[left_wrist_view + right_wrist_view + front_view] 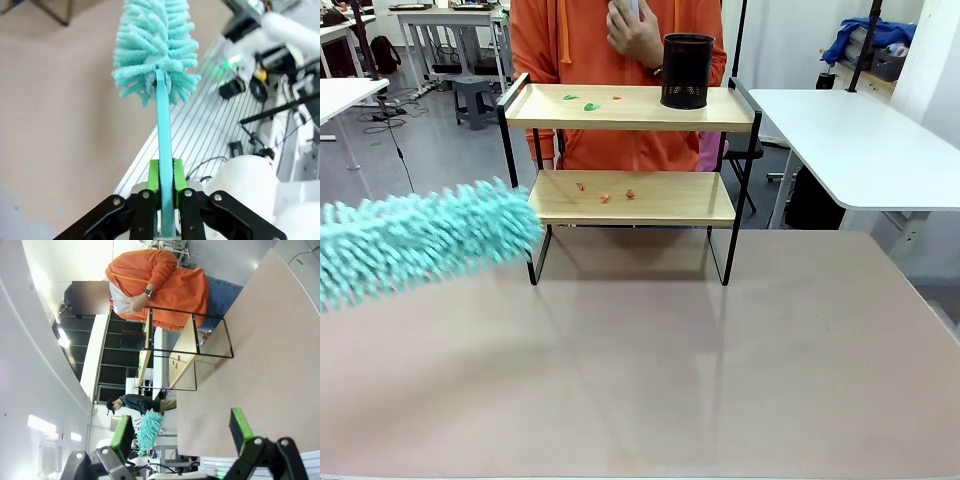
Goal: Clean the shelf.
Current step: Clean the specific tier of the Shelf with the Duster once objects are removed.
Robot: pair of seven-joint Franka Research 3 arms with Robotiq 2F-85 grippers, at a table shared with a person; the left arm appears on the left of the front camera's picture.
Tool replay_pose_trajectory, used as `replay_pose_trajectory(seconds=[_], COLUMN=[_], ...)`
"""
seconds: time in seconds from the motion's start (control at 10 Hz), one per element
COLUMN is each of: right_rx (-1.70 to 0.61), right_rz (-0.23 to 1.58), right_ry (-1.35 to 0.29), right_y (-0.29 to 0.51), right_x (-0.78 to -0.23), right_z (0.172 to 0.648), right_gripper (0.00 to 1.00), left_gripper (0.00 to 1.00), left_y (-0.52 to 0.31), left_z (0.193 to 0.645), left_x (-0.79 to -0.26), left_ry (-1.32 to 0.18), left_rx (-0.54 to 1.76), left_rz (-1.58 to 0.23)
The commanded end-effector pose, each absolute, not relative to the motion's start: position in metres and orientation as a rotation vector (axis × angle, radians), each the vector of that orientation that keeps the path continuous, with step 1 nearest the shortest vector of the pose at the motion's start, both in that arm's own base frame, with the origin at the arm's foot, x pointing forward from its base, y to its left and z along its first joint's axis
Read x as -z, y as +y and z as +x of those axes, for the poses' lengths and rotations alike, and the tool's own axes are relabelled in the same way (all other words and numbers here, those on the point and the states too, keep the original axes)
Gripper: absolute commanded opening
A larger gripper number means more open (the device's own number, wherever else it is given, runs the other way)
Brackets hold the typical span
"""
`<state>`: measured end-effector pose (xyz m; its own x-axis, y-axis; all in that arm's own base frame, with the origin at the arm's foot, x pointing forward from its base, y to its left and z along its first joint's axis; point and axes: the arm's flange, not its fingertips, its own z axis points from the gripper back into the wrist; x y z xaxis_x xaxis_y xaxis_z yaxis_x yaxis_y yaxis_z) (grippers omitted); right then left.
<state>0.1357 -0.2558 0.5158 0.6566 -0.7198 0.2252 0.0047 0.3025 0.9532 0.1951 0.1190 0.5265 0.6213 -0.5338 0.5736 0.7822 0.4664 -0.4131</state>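
Shelf holds green scraps above, red scraps below.

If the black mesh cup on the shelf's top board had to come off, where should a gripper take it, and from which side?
Probably the rim of the black mesh cylindrical cup, from above, one finger inside and one outside: it stands upright with its mouth open. The black end rail of the two-tier wooden shelf is close beside it, so a sideways approach looks tighter.
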Motion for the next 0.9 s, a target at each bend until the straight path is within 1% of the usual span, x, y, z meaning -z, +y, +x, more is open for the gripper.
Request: replay_pose_trajectory(seconds=[0.0,0.1,0.2,0.3,0.4,0.5,0.7,0.8], right_rx=[0.524,0.524,0.524,0.524,0.524,0.524,0.524,0.524], right_rz=[1.182,1.182,1.182,1.182,1.182,1.182,1.182,1.182], right_ry=[-0.766,-0.766,-0.766,-0.766,-0.766,-0.766,-0.766,-0.766], right_y=[-0.256,-0.256,-0.256,-0.256,-0.256,-0.256,-0.256,-0.256], right_x=[-0.518,-0.518,-0.518,-0.518,-0.518,-0.518,-0.518,-0.518], right_z=[0.136,0.136,0.136,0.136,0.136,0.136,0.136,0.136], right_gripper=[1.0,1.0,1.0,1.0,1.0,1.0,1.0,1.0], left_gripper=[0.13,0.13,0.13,0.13,0.13,0.13,0.13,0.13], left_y=[0.063,0.033,0.015,0.007,0.011,0.025,0.025,0.019], left_z=[0.197,0.206,0.216,0.224,0.23,0.224,0.224,0.236], left_x=[-0.518,-0.511,-0.503,-0.501,-0.508,-0.536,-0.536,-0.534], left_ry=[-0.382,-0.365,-0.37,-0.37,-0.381,-0.356,-0.356,-0.346], left_rx=[0.96,0.943,0.853,0.798,0.718,0.893,0.893,0.842], left_rz=[-0.697,-0.671,-0.604,-0.628,-0.7,-0.625,-0.625,-0.629])
